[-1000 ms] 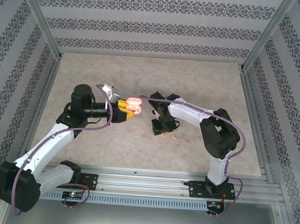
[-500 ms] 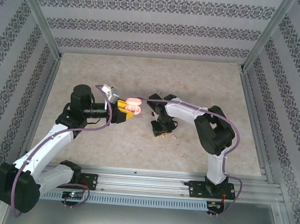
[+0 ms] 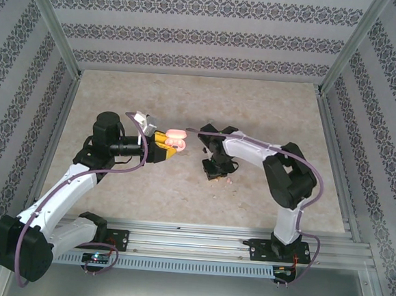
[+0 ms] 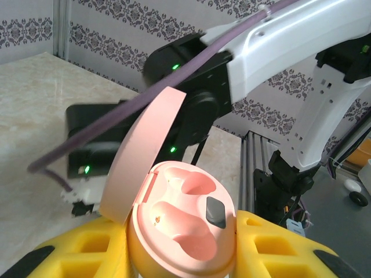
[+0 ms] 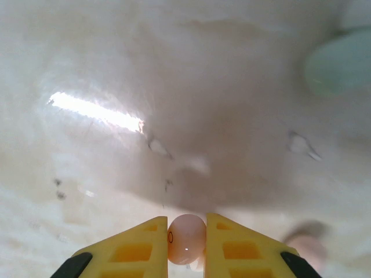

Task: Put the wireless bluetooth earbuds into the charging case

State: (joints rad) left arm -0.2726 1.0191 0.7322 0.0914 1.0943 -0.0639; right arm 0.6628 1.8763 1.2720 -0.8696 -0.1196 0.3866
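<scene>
My left gripper (image 3: 172, 147) is pressed against the pink charging case (image 4: 185, 231) from both sides, holding it above the table (image 3: 269, 112) left of the middle. Its lid (image 4: 142, 150) is tipped open and both wells are bare. My right gripper (image 5: 186, 248) is down near the table's middle, its yellow fingers (image 5: 136, 249) pinching a pink earbud (image 5: 185, 236). A second pinkish blur (image 5: 302, 248) lies just beside it. A pale green shape (image 5: 339, 63) further off is too blurred to name.
</scene>
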